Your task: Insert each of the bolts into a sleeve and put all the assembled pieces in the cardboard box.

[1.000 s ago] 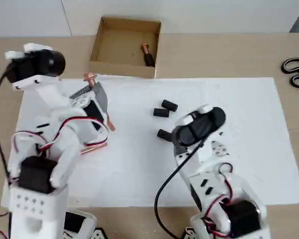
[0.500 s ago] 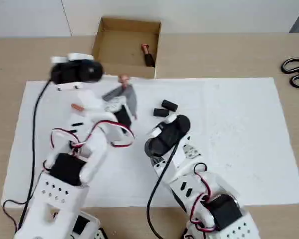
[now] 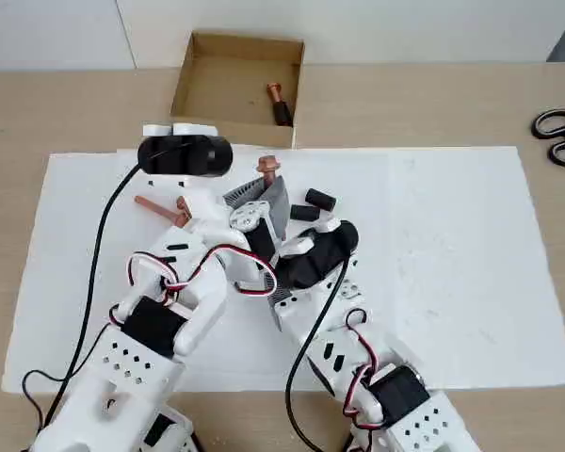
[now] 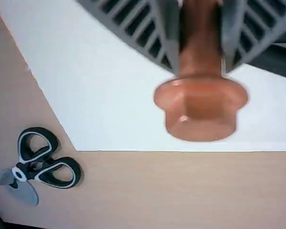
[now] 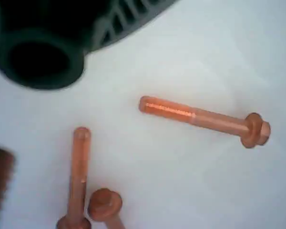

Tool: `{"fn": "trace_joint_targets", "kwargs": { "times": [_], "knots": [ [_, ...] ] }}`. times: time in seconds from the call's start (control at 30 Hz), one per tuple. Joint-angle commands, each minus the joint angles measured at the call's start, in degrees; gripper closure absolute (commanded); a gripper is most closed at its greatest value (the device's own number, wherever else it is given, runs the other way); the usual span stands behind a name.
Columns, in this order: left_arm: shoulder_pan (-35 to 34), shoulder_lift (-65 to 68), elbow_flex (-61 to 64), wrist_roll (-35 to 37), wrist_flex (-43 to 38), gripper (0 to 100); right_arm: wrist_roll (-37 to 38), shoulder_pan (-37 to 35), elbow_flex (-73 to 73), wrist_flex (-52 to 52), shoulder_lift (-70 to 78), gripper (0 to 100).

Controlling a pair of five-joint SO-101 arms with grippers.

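One piece is lying in the box, beyond both grippers. We are clamping a bolt in the left gripper, a sleeve in the right gripper; loose sleeves and loose bolts are waiting nearby.

A light wooden table seen from above. A large white sheet of paper lies flat across most of it, with bare wood showing around the far and right edges. An open cardboard box sits on the wood, just touching the sheet's far edge. Black-handled scissors lie on the wood past the sheet's far right corner. On the sheet, copper-coloured bolts lie left of centre and two black sleeves near the middle.
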Motion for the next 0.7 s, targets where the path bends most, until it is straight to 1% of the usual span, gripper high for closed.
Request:
{"fn": "trace_joint_targets", "kwargs": {
  "times": [0.0,0.07,0.17,0.4,0.67],
  "knots": [
    [0.62,-1.67,0.31,0.18,-1.76,99,-0.70,-0.13,-0.26,-1.54,-0.66,99.5],
    [1.05,-1.76,0.92,-0.35,-1.76,99,-0.62,-0.04,-0.26,-1.54,-0.66,99.5],
    [1.23,-1.93,1.89,-3.69,-1.76,99,-0.53,0.13,-0.26,-1.54,-0.66,99.5],
    [1.23,-5.98,5.14,-3.69,-1.76,99,-0.53,0.22,-0.26,-1.54,-0.66,99.5],
    [1.23,-6.95,7.34,-3.60,-1.76,99,-0.53,0.22,-0.26,-1.54,-0.66,99.5]
  ]
}}
